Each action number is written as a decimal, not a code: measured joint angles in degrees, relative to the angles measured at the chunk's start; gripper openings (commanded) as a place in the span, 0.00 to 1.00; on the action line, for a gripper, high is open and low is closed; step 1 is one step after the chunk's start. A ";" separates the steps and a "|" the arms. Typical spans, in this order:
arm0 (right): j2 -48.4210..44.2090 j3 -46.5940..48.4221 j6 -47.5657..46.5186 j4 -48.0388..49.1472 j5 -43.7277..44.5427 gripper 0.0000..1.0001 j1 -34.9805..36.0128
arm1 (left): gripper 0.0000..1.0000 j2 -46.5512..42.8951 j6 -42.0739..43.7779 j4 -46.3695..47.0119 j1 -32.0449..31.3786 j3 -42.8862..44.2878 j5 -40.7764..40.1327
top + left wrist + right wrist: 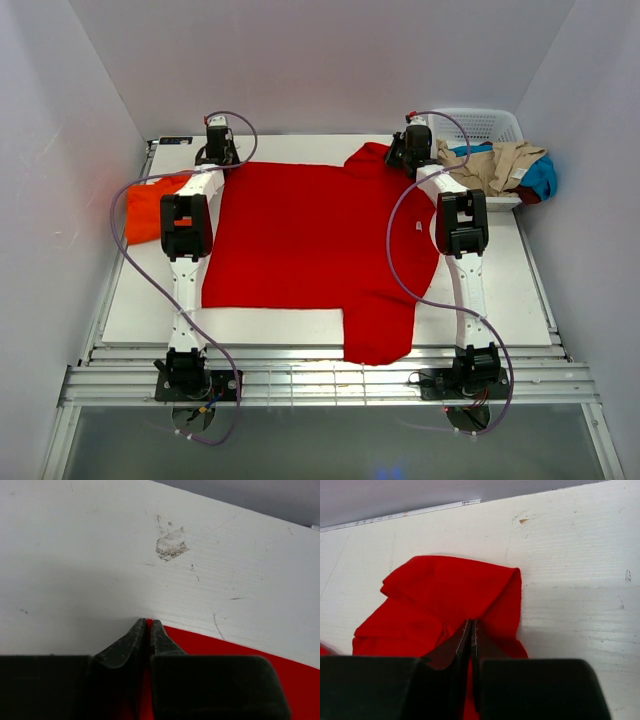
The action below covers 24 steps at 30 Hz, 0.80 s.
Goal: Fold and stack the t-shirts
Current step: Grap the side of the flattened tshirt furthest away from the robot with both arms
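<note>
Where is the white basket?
In the top view, the white basket sits at the far right corner of the table, just beyond the right gripper, with tan and blue clothes spilling over its front.

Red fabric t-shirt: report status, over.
Left fingers shut on red fabric t-shirt, far edge. Right fingers shut on its bunched sleeve. Shirt spread out, unfolded. Nothing blocking.

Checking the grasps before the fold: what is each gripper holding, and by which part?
Both pinch the red t-shirt: the left gripper holds its far hem corner, the right gripper its bunched far sleeve.
</note>
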 measured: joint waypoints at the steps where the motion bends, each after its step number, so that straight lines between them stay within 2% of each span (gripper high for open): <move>1: -0.22 -0.39 -0.11 0.20 0.00 0.08 0.00 | 0.05 0.20 0.09 0.26 0.00 0.33 -0.22; 3: -0.81 -1.18 -0.39 0.24 0.00 0.08 0.04 | 0.00 0.44 0.15 0.94 -0.02 0.35 -0.35; 8: -4.92 -6.14 -2.14 0.24 0.13 0.08 0.22 | 0.00 -0.42 0.22 5.49 -0.13 -3.08 -0.85; 16: -18.05 -13.55 -5.20 1.07 0.50 0.08 1.22 | 0.00 -4.66 0.59 14.67 -0.90 -13.44 -2.38; 24: -30.69 -24.46 -7.23 4.22 2.62 0.08 2.80 | 0.00 -10.19 2.21 17.55 -2.62 -22.82 -5.40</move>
